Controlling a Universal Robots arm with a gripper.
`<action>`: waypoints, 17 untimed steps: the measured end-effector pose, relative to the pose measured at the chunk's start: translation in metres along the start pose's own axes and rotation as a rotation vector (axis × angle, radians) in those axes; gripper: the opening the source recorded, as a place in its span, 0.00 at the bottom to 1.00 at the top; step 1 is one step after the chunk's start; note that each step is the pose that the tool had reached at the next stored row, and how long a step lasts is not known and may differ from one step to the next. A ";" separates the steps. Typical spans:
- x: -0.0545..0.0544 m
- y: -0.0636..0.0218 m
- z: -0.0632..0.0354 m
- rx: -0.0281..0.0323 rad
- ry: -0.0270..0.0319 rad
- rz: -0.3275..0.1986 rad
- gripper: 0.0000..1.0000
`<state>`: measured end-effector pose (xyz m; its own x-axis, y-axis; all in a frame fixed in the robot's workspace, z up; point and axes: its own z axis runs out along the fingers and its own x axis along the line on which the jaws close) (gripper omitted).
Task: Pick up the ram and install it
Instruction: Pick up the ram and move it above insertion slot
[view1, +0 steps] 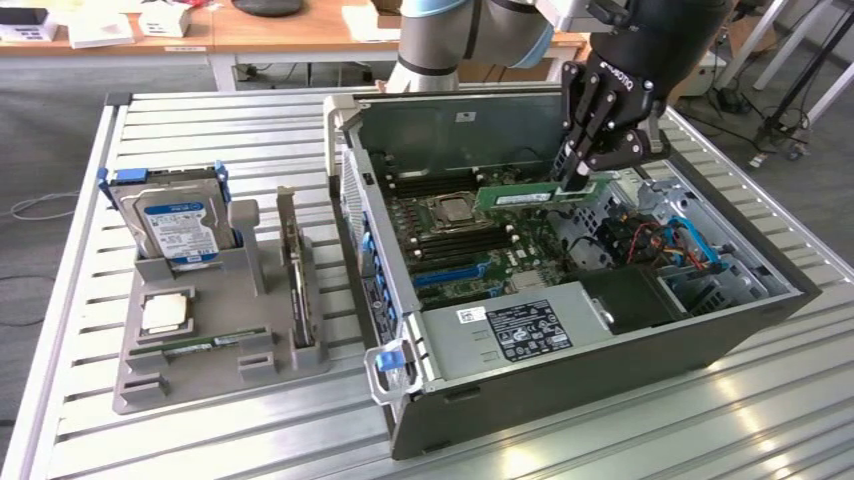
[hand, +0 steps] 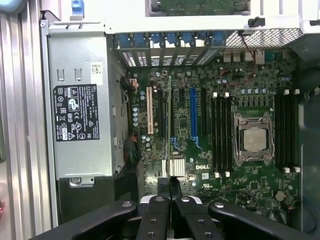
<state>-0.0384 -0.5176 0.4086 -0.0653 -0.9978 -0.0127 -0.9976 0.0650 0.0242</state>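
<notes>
**Exterior view: ram held aloft over the open computer case**

Exterior view finds my pincer (view1: 577, 183) clamped on one end of the ram (view1: 531, 196). The green stick lies level in the air, clear of the motherboard (view1: 467, 255) inside the open computer case (view1: 747, 300). It hangs above the expansion slots. The wrist view looks straight down past my fingers (hand: 158, 215), drawn together on the stick's edge. The board's slots and the boxed power supply (hand: 80, 115) are spread out below. At the exterior view's left, well apart from the case, a grey holder (view1: 147, 385) sits on the slatted worktop (view1: 200, 445). It carries a hard drive (view1: 180, 225), a loose processor chip (view1: 167, 312), a second memory stick (view1: 207, 346) and an upright expansion card (view1: 296, 270).
</notes>
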 end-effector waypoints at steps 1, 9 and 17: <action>0.000 0.0000 0.0001 0.0001 -0.0002 0.006 0.11; 0.000 0.0000 0.0000 0.0001 -0.0003 0.009 0.11; -0.006 0.0004 0.0005 0.0002 -0.0003 0.009 0.11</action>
<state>-0.0384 -0.5112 0.4082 -0.0741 -0.9972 -0.0129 -0.9970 0.0738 0.0241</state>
